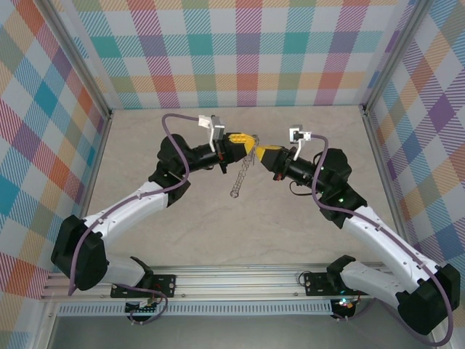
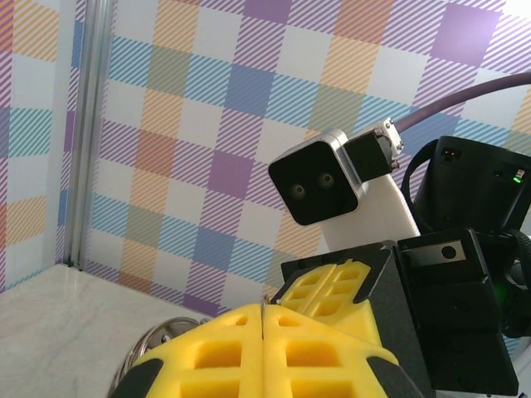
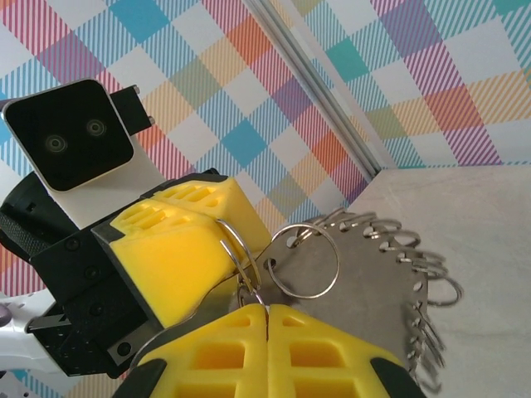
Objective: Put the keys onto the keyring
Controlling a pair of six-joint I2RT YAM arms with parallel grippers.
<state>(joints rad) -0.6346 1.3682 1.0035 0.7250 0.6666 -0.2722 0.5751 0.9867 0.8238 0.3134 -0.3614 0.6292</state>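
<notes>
- Left tool (image 1: 248, 140) and right tool (image 1: 260, 151): shown tip to tip above mid-tabletop (image 1: 290, 225).
- Right tool: clenched; a loop at the rim of the keyring (image 3: 373, 282) is pinched at its seam.
- Left tool: clenched; what is pinched cannot be told.
- Keyring: hung just below the two tips, its long axis run toward the arm bases; both arms judged equally near.
- Key: not made out.
- Open room is left on every side; walls stand well apart.

Polished silvery metal gleams on the keyring (image 3: 412, 259), set against the matt, moulded yellow plastic of the right gripper (image 3: 267, 313), over a smooth, pale, stone-look table (image 3: 473, 207).
</notes>
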